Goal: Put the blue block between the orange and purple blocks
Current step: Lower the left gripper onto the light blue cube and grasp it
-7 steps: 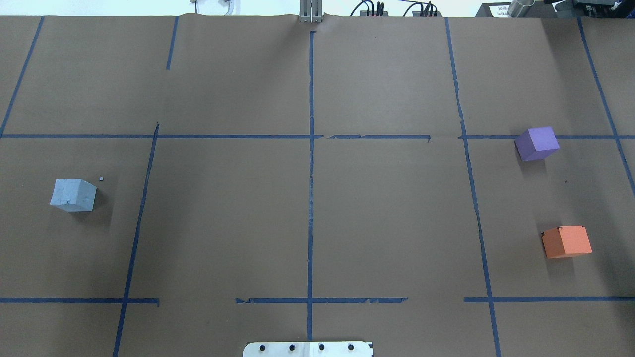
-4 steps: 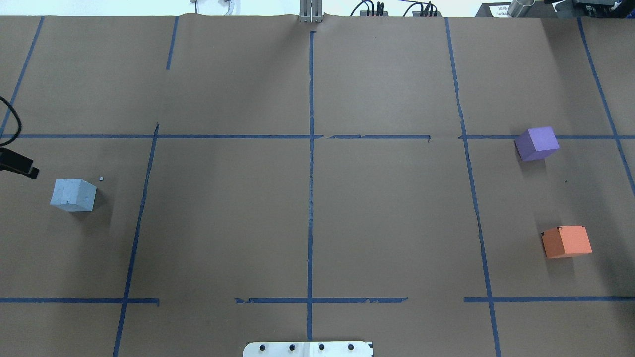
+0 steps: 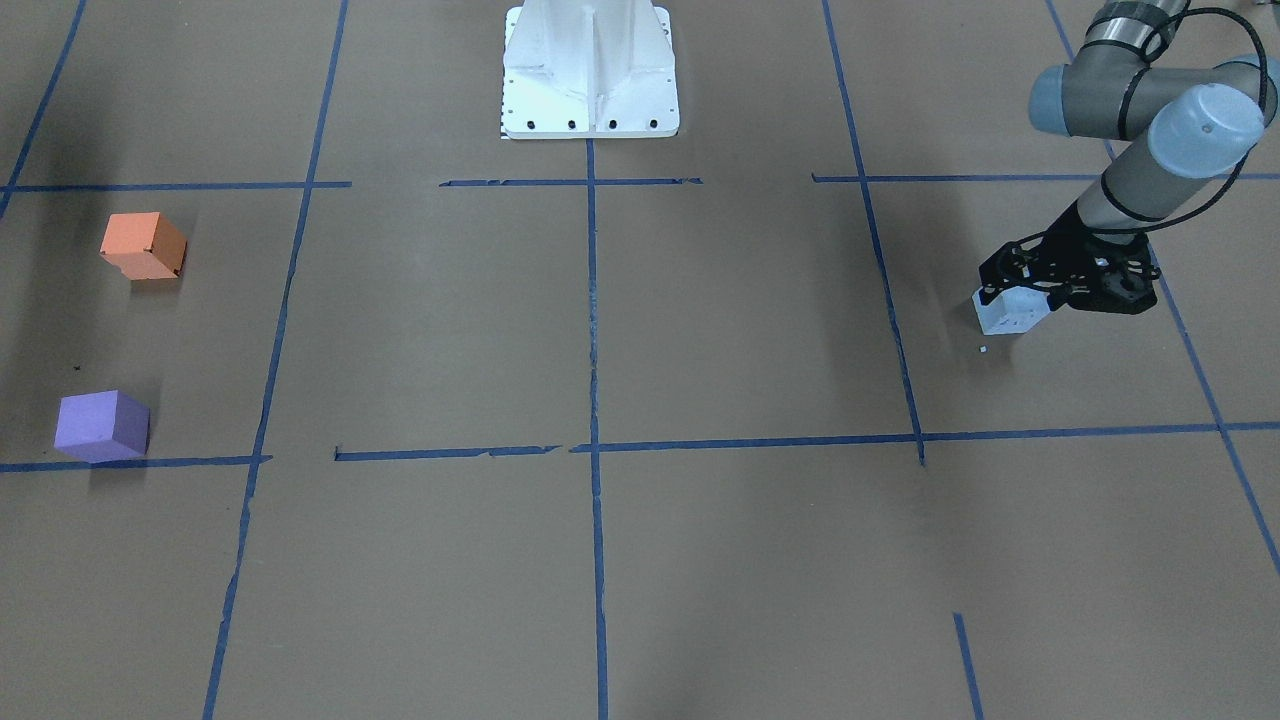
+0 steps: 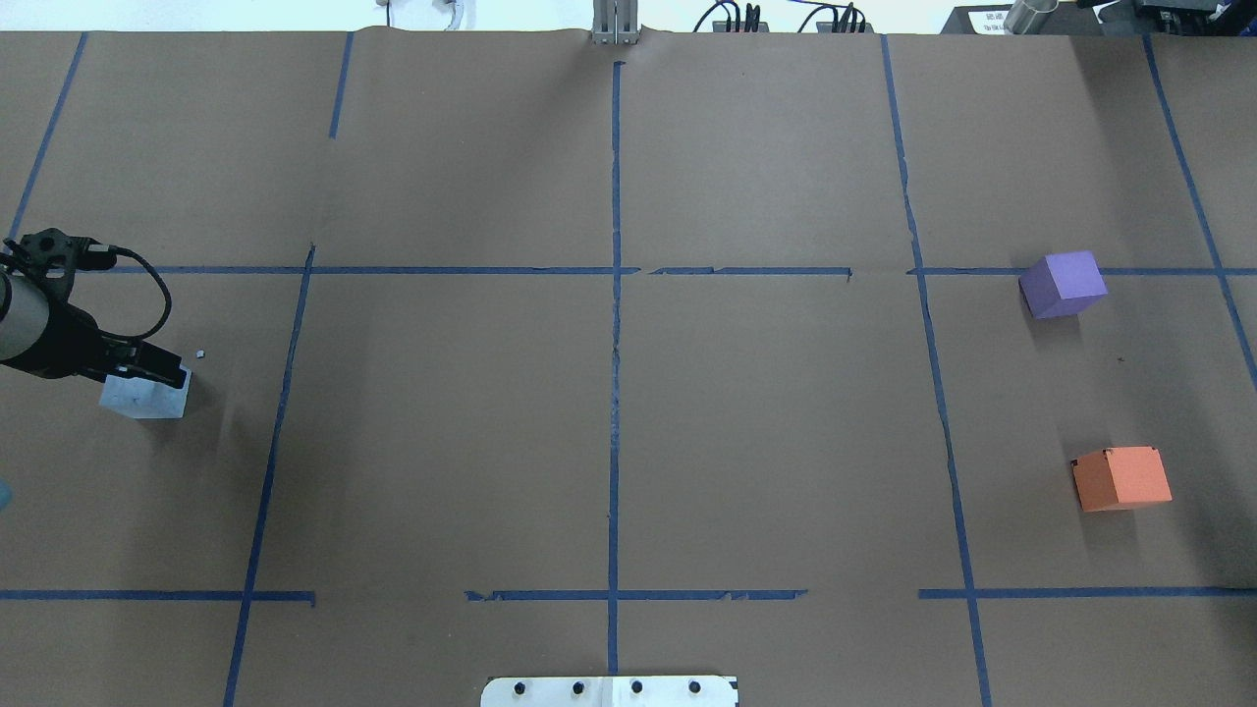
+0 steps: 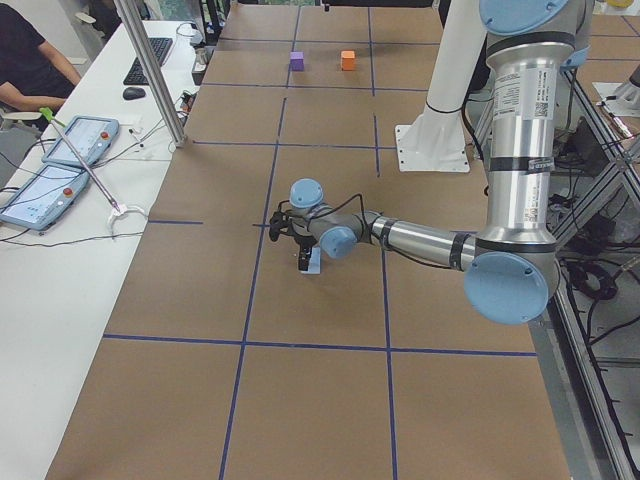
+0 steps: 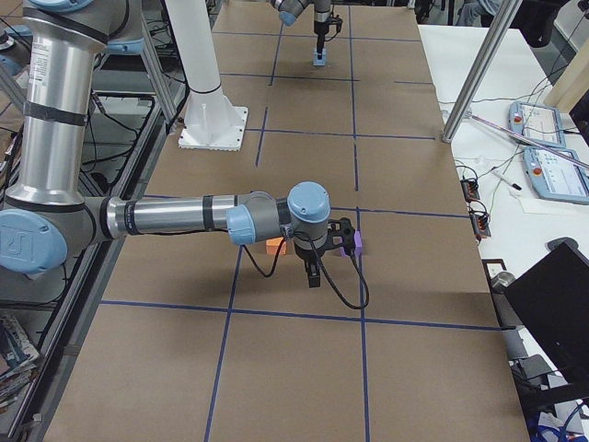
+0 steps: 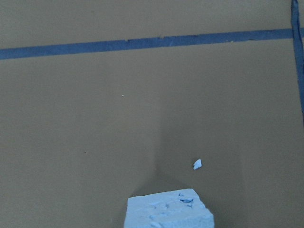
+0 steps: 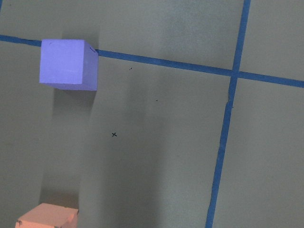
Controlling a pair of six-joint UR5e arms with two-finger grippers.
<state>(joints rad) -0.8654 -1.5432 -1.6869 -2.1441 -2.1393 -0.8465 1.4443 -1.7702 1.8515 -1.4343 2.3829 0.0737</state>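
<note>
The pale blue block (image 4: pixel 142 401) sits on the brown table at the left, also seen in the front view (image 3: pixel 1005 315) and at the bottom of the left wrist view (image 7: pixel 168 211). My left gripper (image 4: pixel 155 373) hangs right over its top, jaws apart, low above it (image 3: pixel 1022 290). The purple block (image 4: pixel 1064 283) and the orange block (image 4: pixel 1121 478) stand far right, with a gap between them. My right gripper (image 6: pixel 313 272) shows only in the exterior right view, near those two blocks; I cannot tell whether it is open or closed.
A small blue crumb (image 4: pixel 200 353) lies beside the blue block. The white robot base plate (image 4: pixel 609 690) is at the near edge. Blue tape lines cross the brown paper. An operators' table with tablets (image 5: pixel 70 150) runs along the far side.
My left arm came in from the left edge and moved right until its gripper stood over the blue block. The three blocks have not moved.
</note>
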